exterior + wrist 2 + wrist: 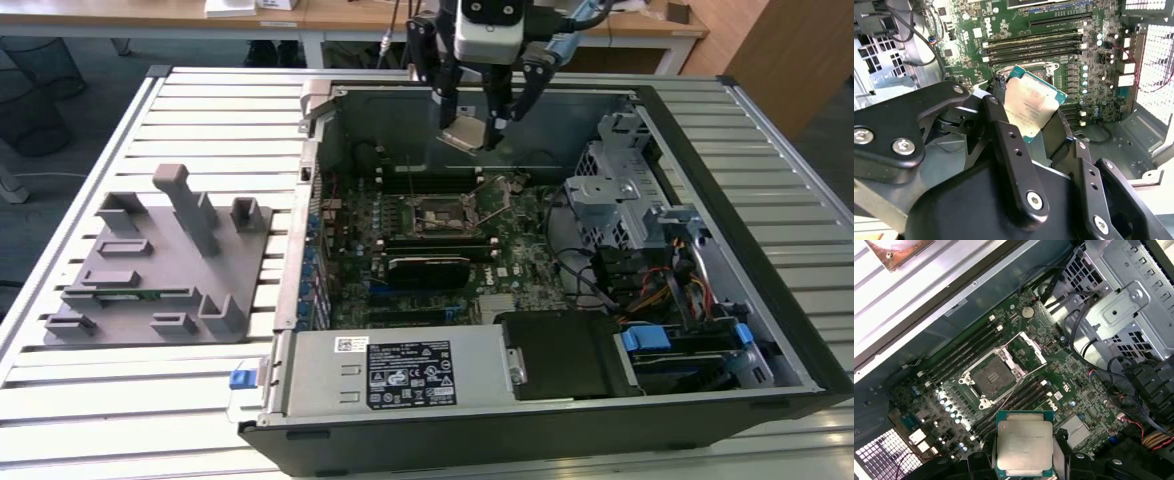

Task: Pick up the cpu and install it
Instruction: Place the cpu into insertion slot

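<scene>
In the exterior view, I see the gripper (474,128) hanging over the far side of the open computer case (787,330), with the cpu (463,134) pinched between its fingers. The chip is above the motherboard (514,250), well apart from the socket (441,212) below it. My worry here is a drop. The grip looks to be on the thin edges alone, so a knock against the case wall or a jolt could shake the chip loose onto the board.

In the second wrist view, the cpu (1031,107) sits tilted in the gripper (1029,115), metal top towards the camera, with one finger (1004,130) pressed to one edge and its mate on the opposite edge. I judge the tilt the greater hazard. If the chip meets the socket corner-first or rotated the wrong way, it could bend the contacts. The jaws are closed only as far as the chip's width allows, and they grasp nothing else.

In the first wrist view, the cpu (1024,447) is clamped in the gripper (1024,460) above the memory slots (1019,400). The socket (994,377) lies bare, off to one side, with its load plate (1031,347) swung up. The raised plate and its thin lever wire stand close to the socket, and I think a finger could catch on either. I cannot tell from here whether the chip's notches match the socket's keys.
</scene>
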Motion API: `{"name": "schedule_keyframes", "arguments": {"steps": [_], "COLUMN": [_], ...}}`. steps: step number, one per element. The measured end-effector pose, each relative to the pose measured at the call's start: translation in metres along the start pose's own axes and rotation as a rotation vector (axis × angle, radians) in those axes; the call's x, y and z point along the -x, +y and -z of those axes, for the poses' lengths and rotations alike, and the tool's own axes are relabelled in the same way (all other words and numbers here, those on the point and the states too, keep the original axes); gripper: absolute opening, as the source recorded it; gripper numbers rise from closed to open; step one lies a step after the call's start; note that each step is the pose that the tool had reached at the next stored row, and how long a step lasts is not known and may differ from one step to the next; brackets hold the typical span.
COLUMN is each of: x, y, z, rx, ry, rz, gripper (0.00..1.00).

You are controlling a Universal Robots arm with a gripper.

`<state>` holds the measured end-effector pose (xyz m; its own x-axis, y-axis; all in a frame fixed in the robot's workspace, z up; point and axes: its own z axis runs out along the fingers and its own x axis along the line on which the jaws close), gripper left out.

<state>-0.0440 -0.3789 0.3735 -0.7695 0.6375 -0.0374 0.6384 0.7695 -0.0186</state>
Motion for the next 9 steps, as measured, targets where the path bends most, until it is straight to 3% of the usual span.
{"name": "schedule_keyframes", "arguments": {"steps": [9], "x": [-0.0001], "y": [0.0001], "z": [-0.0012], "rx": [-0.0075], "ry": [-0.0005], "rz": [-0.113], "gripper": [0.54]}}
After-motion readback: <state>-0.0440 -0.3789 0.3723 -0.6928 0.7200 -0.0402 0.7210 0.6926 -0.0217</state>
